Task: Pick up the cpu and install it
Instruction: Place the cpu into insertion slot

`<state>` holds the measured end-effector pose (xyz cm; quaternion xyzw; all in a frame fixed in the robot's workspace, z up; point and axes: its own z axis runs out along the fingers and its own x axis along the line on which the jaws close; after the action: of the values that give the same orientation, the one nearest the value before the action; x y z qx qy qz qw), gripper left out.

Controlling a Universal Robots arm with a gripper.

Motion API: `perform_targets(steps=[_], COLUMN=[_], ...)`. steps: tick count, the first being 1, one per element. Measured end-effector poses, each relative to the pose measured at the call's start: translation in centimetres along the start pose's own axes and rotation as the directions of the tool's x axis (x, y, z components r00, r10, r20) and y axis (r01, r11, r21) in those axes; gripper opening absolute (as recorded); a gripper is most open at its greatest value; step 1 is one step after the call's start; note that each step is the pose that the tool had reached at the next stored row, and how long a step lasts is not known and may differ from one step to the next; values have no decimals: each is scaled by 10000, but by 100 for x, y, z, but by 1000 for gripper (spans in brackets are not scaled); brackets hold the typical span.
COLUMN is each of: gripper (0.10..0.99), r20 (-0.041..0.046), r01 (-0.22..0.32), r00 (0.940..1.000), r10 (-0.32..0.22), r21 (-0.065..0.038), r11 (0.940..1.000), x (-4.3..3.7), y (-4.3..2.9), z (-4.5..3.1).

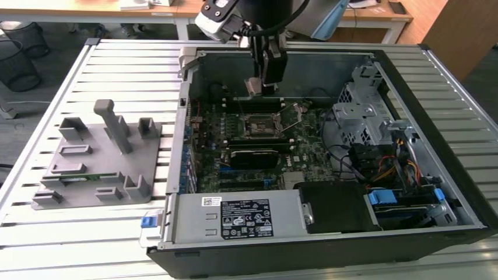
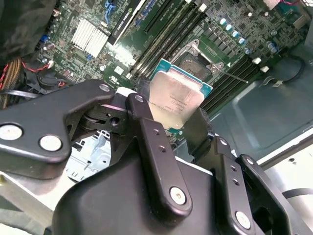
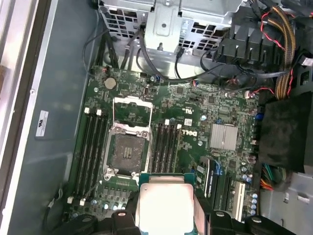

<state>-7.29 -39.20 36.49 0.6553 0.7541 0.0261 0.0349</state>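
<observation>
The black pincer [image 2: 171,117] grips the small square silvery-grey cpu [image 2: 177,95] by its edges, above the open black motherboard socket [image 3: 128,152].

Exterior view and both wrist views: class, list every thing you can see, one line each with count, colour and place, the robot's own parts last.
cpu: one, silvery-grey, held above the motherboard.
socket: one, black, metal frame open, on the motherboard.
motherboard: one, green, on the case floor.
heat sink: one, silver, on the motherboard.
computer case: one, black and grey, open, on the table.
holder block: one, grey, on the table, exterior view's left of the case.
table: one, silver, slatted.
arm: one, dark, over the case.
jaws: two, black, shut on the cpu.
</observation>
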Motion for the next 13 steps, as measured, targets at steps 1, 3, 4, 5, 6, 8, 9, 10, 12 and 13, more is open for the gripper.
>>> perform_targets(steps=[1,3,4,5,6,8,9,10,12,13], gripper=[525,525,525,525,525,525,525,525,525,525], r20=[-25,-67,-67,-65,-64,-62,-58,-59,-59,-59], r01=[-28,-127,-184,-221,-252,-292,-293,-297,-313,-319], r00=[10000,9999,9998,9997,9997,9996,9996,9995,9995,9995], r10=[28,127,184,221,252,292,293,297,313,318], r21=[-4,-8,-6,-4,-5,-5,-2,-4,-4,-5], r11=[10000,9999,9998,9998,9997,9996,9996,9996,9995,9995], x=[2,3,4,4,6,27,40,51,89,102], y=[1,6,12,22,33,51,61,68,85,94], z=[10,33,47,59,68,80,85,93,114,124])
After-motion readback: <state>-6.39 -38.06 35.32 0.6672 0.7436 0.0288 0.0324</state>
